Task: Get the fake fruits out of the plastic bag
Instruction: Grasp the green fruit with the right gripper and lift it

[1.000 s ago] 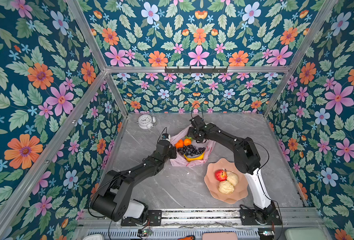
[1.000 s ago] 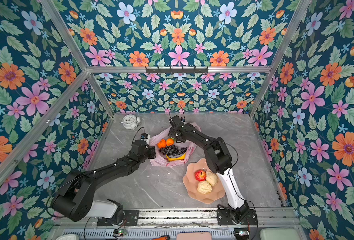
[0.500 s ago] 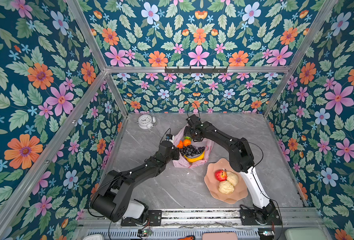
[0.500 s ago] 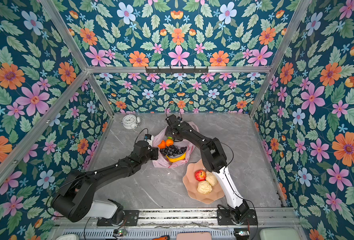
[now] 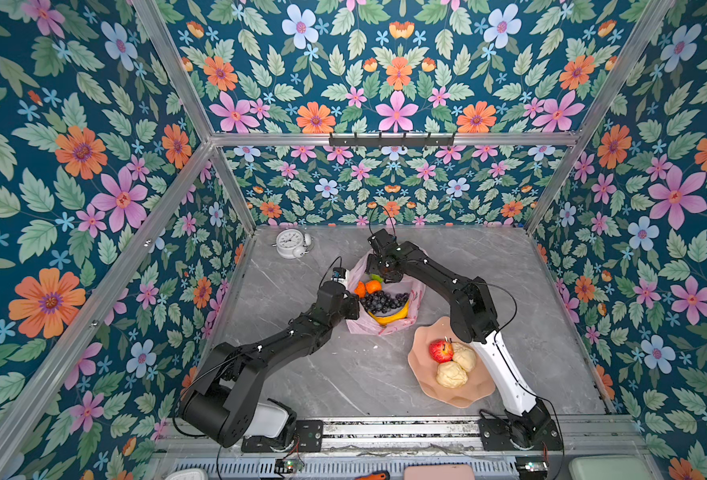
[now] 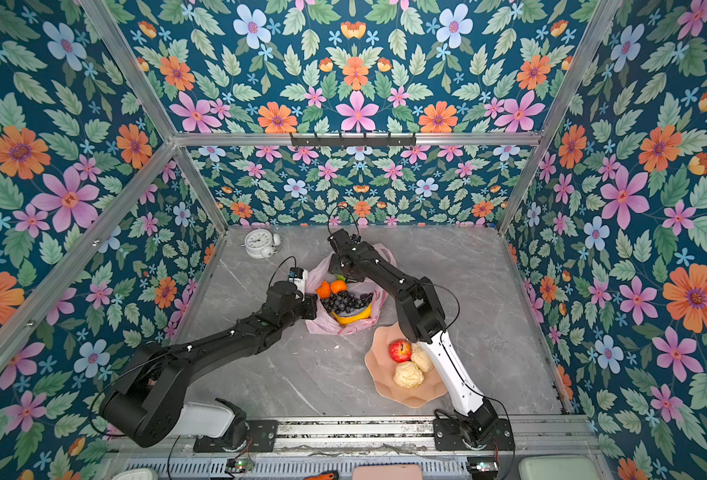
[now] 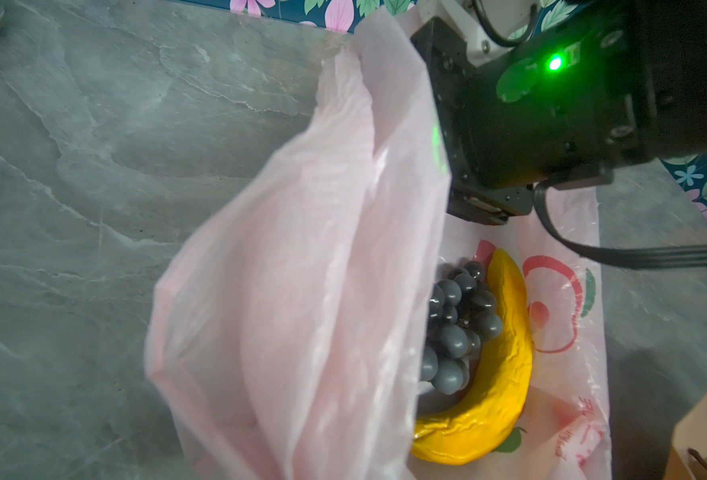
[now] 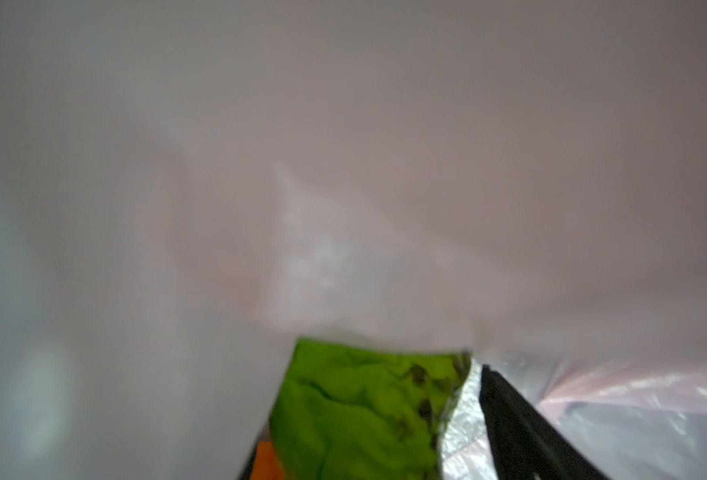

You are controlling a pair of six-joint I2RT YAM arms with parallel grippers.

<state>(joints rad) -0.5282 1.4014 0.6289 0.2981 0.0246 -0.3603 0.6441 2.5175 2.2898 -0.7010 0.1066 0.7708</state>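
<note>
Left end effector (image 5: 352, 306) clenched on bag (image 7: 302, 291) rim, presumably holding the mouth open; right end effector (image 5: 379, 276) reaches inside, green fruit (image 8: 364, 411) against one finger (image 8: 509, 415), grip unclear. Bag lies mid bench (image 5: 343, 374).

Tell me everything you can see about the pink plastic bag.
The plastic bag is thin, crinkly, translucent pink film with red fruit prints, lying open on the grey table. Inside show two oranges, dark grapes and a banana. The left gripper pinches its left rim, holding it lifted; the right gripper reaches into its far end.
</note>
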